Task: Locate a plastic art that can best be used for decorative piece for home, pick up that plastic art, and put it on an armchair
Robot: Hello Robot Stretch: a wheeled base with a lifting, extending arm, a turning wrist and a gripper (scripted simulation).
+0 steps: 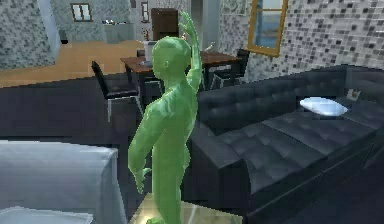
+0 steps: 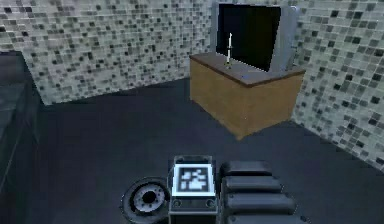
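Forward view: a black sofa (image 1: 290, 125) runs from 3 toward 5 o'clock, its seat facing the room. Dead centre, the green statue (image 1: 170, 110) stands upright with one arm raised, its feet on a yellowish top (image 1: 205, 215) at 6 o'clock. It reads as an ornament set out for show, and I take it for the plastic art the task wants. At 8 o'clock is a pale grey padded seat (image 1: 55, 180), possibly the armchair. At 12 o'clock a table (image 1: 165, 62) has a dark chair (image 1: 115, 90) drawn up for dining. A white pillow (image 1: 322, 105) lies on the sofa at 2 o'clock, placed for leaning.

In the arm side view a wooden cabinet (image 2: 245, 95) at 1 o'clock sits near the tiled corner and carries a TV (image 2: 255, 35) turned to the room. At 6 o'clock the arm (image 2: 255, 195) lies low and short, with a white marker (image 2: 196, 180) and, at 7 o'clock, a wheel (image 2: 150, 200). The gripper's fingers cannot be made out, so whether it grasps anything or has let go I cannot tell
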